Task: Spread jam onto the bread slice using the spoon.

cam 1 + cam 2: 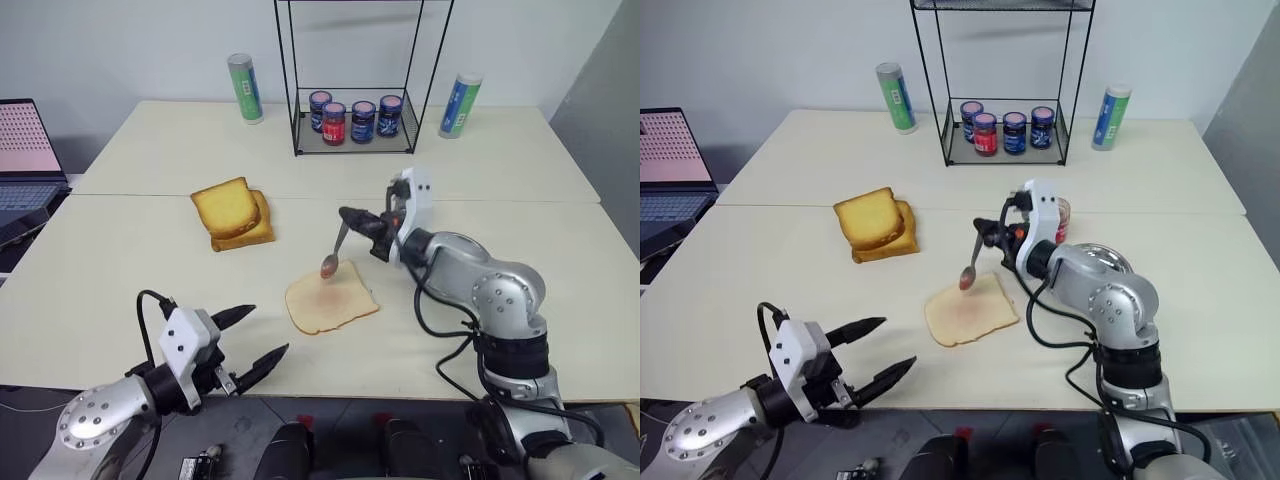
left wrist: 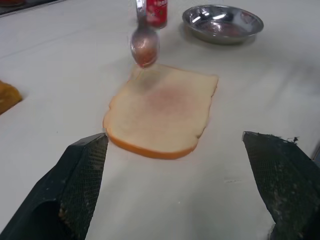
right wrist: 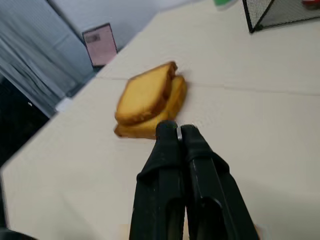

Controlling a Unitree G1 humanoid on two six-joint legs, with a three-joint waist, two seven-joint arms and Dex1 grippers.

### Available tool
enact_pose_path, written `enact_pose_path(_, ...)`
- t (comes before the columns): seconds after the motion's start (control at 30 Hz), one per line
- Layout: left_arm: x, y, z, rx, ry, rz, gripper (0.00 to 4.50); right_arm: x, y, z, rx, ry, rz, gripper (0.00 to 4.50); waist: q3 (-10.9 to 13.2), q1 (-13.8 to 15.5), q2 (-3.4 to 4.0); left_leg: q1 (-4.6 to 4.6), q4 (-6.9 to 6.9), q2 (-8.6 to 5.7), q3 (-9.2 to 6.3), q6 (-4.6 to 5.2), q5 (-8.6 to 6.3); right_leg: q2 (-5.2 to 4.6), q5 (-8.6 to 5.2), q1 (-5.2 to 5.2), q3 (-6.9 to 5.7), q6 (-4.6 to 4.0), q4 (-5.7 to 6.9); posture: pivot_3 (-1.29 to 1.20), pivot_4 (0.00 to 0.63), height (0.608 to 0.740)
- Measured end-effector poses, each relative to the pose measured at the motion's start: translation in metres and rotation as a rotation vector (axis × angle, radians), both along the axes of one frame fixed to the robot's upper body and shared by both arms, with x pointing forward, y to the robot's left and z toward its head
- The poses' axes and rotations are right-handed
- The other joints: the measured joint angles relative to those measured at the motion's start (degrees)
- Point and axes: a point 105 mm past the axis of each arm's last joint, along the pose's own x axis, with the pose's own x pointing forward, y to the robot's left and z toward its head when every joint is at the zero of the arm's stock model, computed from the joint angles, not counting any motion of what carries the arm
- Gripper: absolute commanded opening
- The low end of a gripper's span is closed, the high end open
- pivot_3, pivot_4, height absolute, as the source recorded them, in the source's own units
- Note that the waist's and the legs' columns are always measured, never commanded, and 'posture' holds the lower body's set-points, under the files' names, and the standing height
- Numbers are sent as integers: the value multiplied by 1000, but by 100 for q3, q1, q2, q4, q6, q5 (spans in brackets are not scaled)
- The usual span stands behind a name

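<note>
The right gripper [image 1: 347, 214] has its two black fingers [image 3: 172, 150] pressed together on the handle of the spoon [image 1: 336, 249], which hangs down from the fingertips with its bowl lowest. The bowl carries a reddish dab and sits just above the far edge of the bread slice [image 1: 330, 300] — whether it touches the bread cannot be told. The slice lies flat on the table [image 1: 120, 250] below and a little nearer than those fingertips, a faint reddish smear at its centre.

The left gripper [image 1: 250, 340] hangs at the near edge of the table with its fingers [image 2: 82, 170] spread wide, holding nothing — the bread slice lies ahead of them, framed between the two tips. Beyond the slice, past the spoon, stand the jam jar [image 2: 156, 12] and, beside it, a steel dish [image 2: 222, 22]. Beyond the right fingertips lie stacked toasted slices [image 3: 150, 100].
</note>
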Motion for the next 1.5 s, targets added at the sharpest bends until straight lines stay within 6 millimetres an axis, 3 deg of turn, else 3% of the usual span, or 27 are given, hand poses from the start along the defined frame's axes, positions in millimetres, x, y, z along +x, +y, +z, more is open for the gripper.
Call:
enact_pose_path(0.4, 3, 2, 2, -5, -20, 21, 4500, -21, 19, 2, -81, -145, 152, 17, 0, -15, -1, 2, -4, 4, -6, 0, 0, 4, 0, 1, -3, -1, 0, 0, 150, 740)
enact_pose_path(0.6, 6, 6, 0, -9, -11, 26, 4500, -23, 22, 7, 106, 26, 179, 17, 0, -15, -1, 2, -4, 4, -7, 0, 0, 4, 0, 2, -3, -1, 0, 0, 150, 740)
enact_pose_path(0.7, 7, 7, 0, -5, -7, 27, 4500, -10, 22, 3, 208, 142, 140, 17, 0, -23, 0, 5, -6, 4, -6, 0, 0, 5, 0, 1, -3, -1, 1, 0, 150, 740)
enact_pose_path(0.8, 8, 6, 1, -6, -14, 26, 4500, 5, 19, -14, 253, 255, 87, 17, 0, -34, 1, 5, -6, 3, -3, 0, 0, 7, 0, 1, -3, -2, 1, 0, 150, 740)
enact_pose_path(0.9, 8, 5, 1, -8, -14, 23, 4500, 15, 16, -35, 252, 330, 38, 17, 1, -43, 1, 4, -6, 1, -1, 0, 0, 5, 0, 1, -2, -2, 1, 0, 150, 740)
enact_pose_path(1.03, 9, 3, 1, -10, -17, 15, 4500, 22, 8, -44, 236, 341, -1, 17, 1, -48, 1, 4, -6, 2, 0, 0, 0, 6, 0, 0, -2, -2, 1, 0, 150, 740)
enact_pose_path(1.4, 14, 7, -3, -10, -4, 22, 4500, 27, -39, -42, 174, 273, -61, 17, 1, -37, 1, 4, -6, 1, 1, 0, -1, 5, 0, 4, -3, -2, 0, 0, 150, 740)
enact_pose_path(1.5, 15, 7, -1, -10, -12, 18, 4500, 26, -41, -39, 195, 284, -60, 17, 1, -38, 1, 4, -6, 2, 1, 0, -1, 5, 0, 4, -2, -2, 0, 0, 150, 740)
